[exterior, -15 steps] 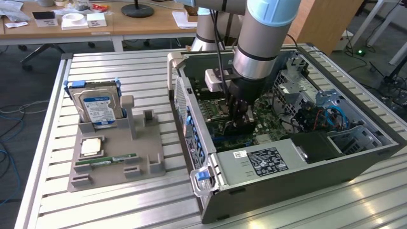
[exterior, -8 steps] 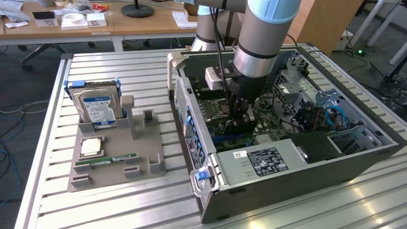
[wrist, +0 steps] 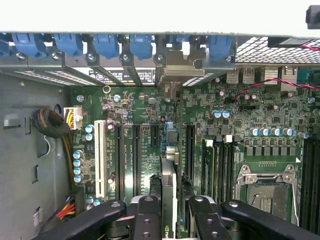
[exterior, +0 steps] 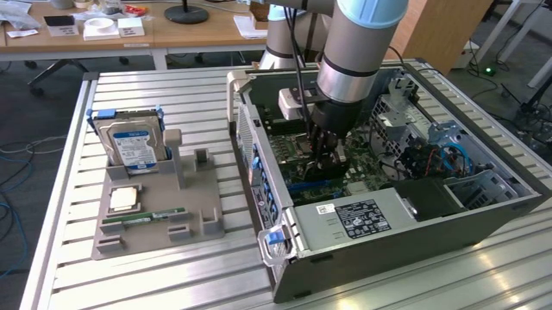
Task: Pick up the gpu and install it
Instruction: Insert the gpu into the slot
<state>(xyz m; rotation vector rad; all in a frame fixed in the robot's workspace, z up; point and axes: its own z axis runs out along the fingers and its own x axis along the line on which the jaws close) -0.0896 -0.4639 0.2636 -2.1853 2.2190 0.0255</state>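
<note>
On the exterior view's left we see the grey holder tray [exterior: 151, 223] on the slatted table [exterior: 414, 287], carrying the hard drive [exterior: 131, 143], a small square chip [exterior: 123, 197] and the memory stick [exterior: 143, 218]; the tray's tall upright slot stands empty. To the right lies the open computer case [exterior: 388, 219], and the arm reaches steeply down into it from above, wrist nearly vertical, with the gripper [exterior: 324, 169] low over the motherboard [exterior: 298, 139]. In the wrist view the graphics card [wrist: 169, 192] sits edge-on between the black fingers [wrist: 146, 220], which are partly closed and pinch it on both faces; its metal bracket [wrist: 172, 75] reaches up to the row of rear slot openings with blue clips [wrist: 105, 45]. The card stands upright, roughly in line with one of the long black expansion slots [wrist: 190, 145] beside the white slot [wrist: 99, 155]; we cannot tell whether its edge is already seated. We judge this step to be the insertion. To do it well we would keep the card square to the board, line the bracket with its rear opening, press straight down without rocking, and stay clear of the empty processor socket [wrist: 265, 192] to the right.
</note>
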